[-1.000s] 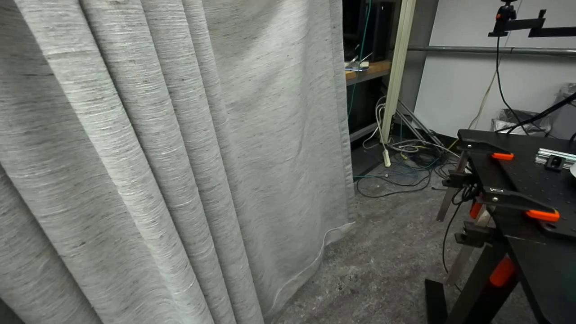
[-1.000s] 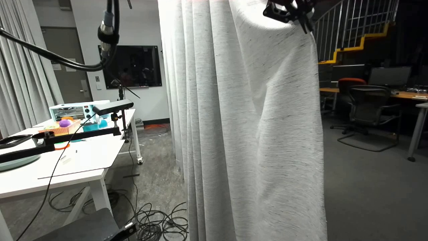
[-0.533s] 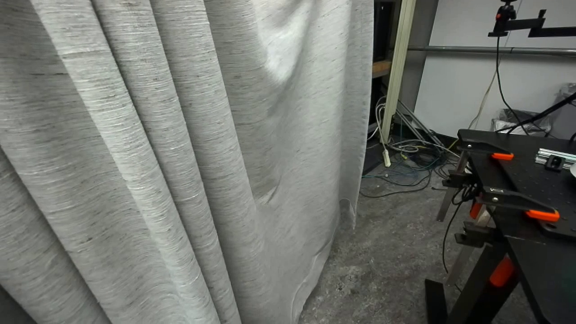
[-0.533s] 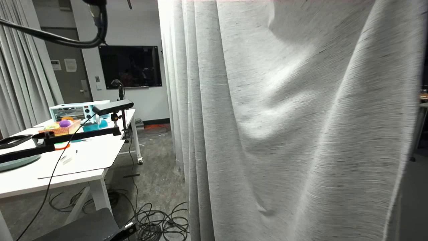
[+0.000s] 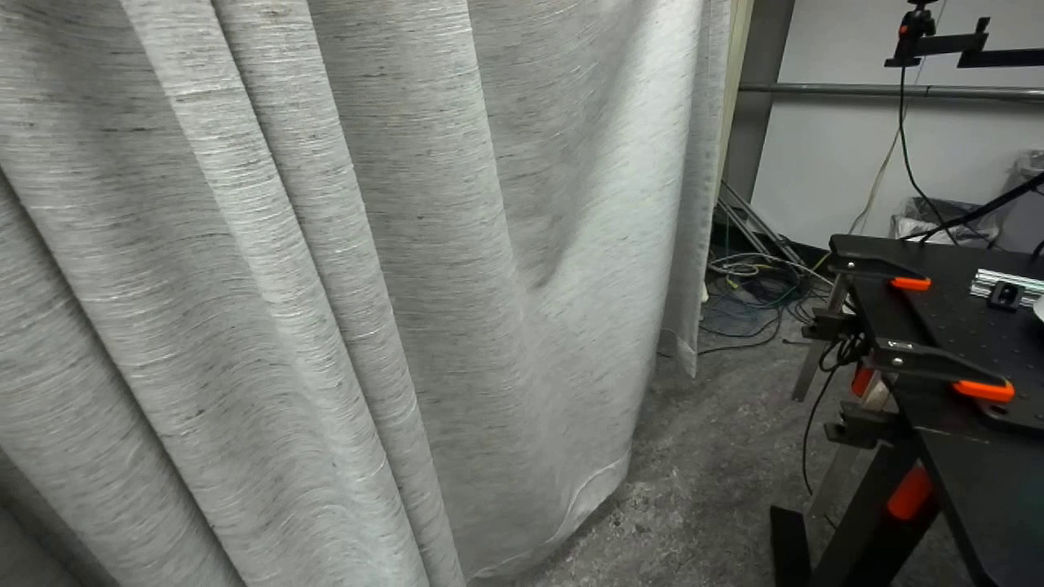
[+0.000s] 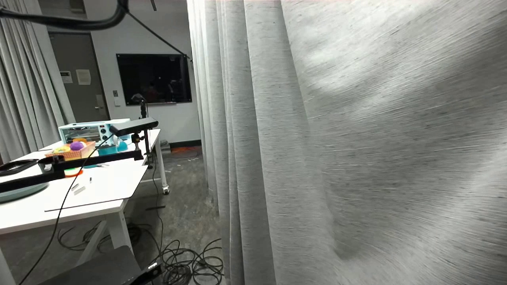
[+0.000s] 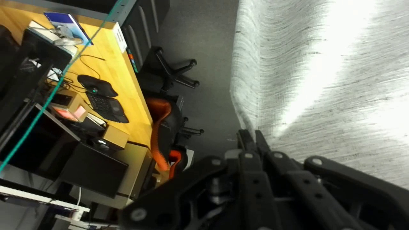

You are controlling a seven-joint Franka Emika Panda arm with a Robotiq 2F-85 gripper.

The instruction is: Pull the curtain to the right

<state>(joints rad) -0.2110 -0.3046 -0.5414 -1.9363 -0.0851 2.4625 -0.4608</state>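
Note:
The light grey curtain (image 5: 457, 285) hangs in deep vertical folds in an exterior view, its free edge near the pale post. In an exterior view the curtain (image 6: 356, 158) also fills the right half, pulled into slanting folds that run off the right side. In the wrist view the curtain (image 7: 319, 80) lies on the right, its edge narrowing into the fingertips. My gripper (image 7: 254, 135) is shut on that edge, with fabric pinched between its two fingers. Neither exterior view shows the gripper.
A black table (image 5: 979, 456) with orange-tipped clamps stands right of the curtain. Cables (image 5: 758, 285) lie on the floor beyond its edge. A white table (image 6: 111, 209) stands left of the curtain, with coiled cables (image 6: 186, 265) nearby. The wrist view shows a wooden desk (image 7: 134, 92) and chairs.
The curtain's free edge has moved right in both exterior views and spreads past the right side of the frame in an exterior view. The gripper, visible there earlier, has left view.

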